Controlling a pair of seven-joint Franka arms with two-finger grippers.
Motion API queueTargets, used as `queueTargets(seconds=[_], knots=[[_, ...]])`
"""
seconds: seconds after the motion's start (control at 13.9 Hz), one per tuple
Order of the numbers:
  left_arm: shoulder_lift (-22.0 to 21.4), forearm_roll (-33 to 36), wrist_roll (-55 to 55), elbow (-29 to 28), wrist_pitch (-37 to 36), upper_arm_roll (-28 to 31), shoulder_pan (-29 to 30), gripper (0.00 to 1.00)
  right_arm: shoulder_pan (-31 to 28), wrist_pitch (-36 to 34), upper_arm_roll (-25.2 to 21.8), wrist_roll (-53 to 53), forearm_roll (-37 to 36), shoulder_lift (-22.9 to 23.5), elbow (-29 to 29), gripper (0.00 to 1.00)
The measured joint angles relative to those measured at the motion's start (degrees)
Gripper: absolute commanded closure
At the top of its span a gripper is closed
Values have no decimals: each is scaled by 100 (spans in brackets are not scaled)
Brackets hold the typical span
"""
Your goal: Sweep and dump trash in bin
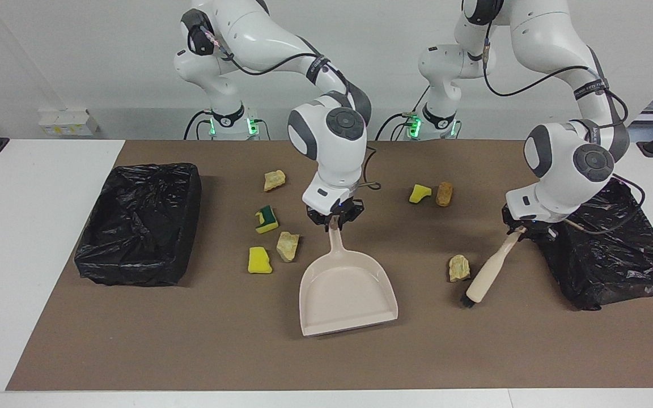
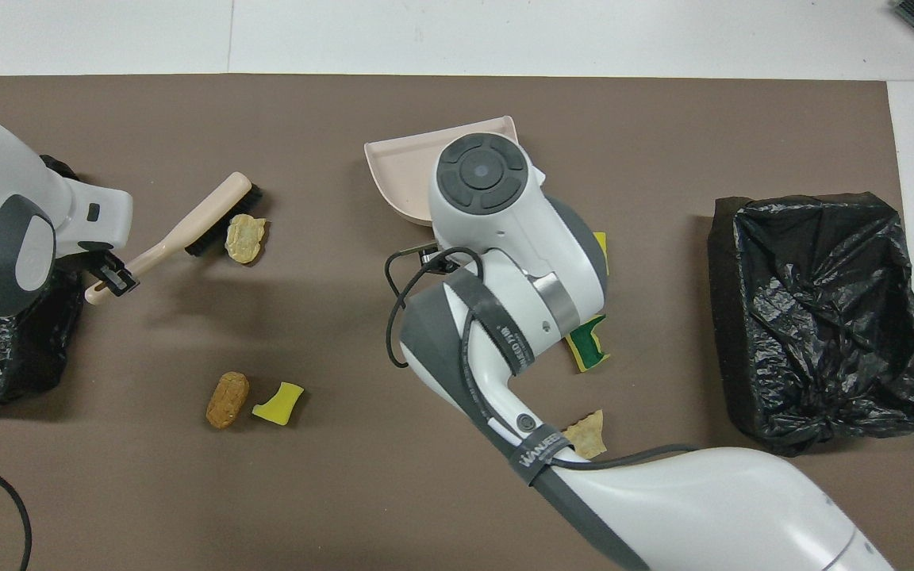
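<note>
Dustpan (image 1: 348, 289): handle gripped by right gripper (image 1: 335, 218), pan raised off mat.
Brush (image 1: 488, 275): handle clasped by left gripper (image 1: 522, 229), bristles beside beige trash lump (image 1: 459, 267).

Three yellow sponge bits (image 1: 259, 260), one of them green-backed (image 1: 266, 219), three beige foam lumps (image 1: 288, 246), one orange-brown lump (image 1: 444, 194), two black-lined bins (image 1: 140, 223), one beige dustpan (image 1: 346, 292), one hand brush (image 1: 488, 273), two robot arms (image 1: 332, 136)

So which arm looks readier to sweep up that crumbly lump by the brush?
Probably the left: its gripper holds the brush, whose bristles sit beside the beige lump.
</note>
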Motion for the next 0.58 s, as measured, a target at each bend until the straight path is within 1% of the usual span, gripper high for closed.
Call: queueTargets(seconds=[0.07, 0.22, 0.43, 0.58], knots=[[-108, 0, 22, -146, -136, -21, -25, 100, -176, -60, -3, -611, 176, -91, -97, 100], [-466, 0, 31, -561, -312, -48, -159, 100, -515, -207, -4, -1719, 358, -215, -220, 100], [-1229, 0, 30, -1416, -678, -64, -359, 100, -847, -317, -4, -3591, 396, -287, -300, 100], [-1740, -1, 23, -2064, -707, -70, -395, 100, -978, -317, -7, -4591, 391, -289, -310, 100]])
